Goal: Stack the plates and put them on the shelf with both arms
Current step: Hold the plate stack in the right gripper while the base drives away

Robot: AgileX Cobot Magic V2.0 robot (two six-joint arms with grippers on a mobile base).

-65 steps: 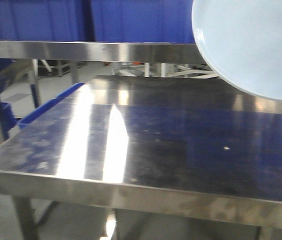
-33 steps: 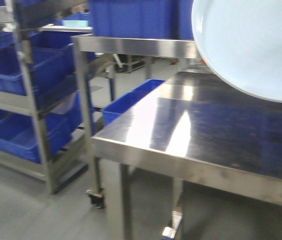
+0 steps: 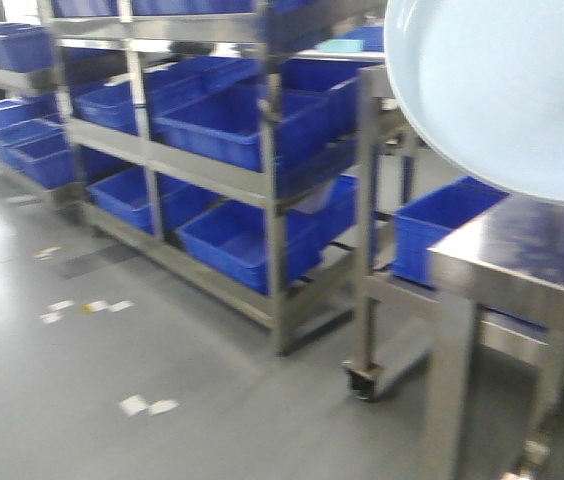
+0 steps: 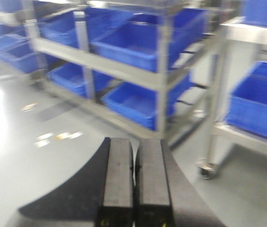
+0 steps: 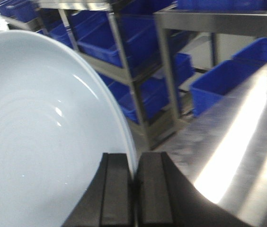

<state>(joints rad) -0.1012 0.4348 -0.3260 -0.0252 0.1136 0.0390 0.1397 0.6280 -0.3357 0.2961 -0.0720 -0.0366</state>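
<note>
Our right claw (image 5: pixel 135 163) is pinched on the rim of the plate (image 5: pixel 43 142), at the lower centre of its wrist view; that plate fills the front view's upper right. Our left claw (image 4: pixel 133 151) is closed, empty. We judge the plate stiff, glossy, slippery and breakable: grip the rim firmly. The steel surface (image 5: pixel 237 142) lies lower right.

Steel rack (image 3: pixel 272 200) holds blue bins (image 3: pixel 227 125); pale scraps (image 3: pixel 147 405) dot the grey floor (image 3: pixel 82 360); steel table (image 3: pixel 522 255) at right
</note>
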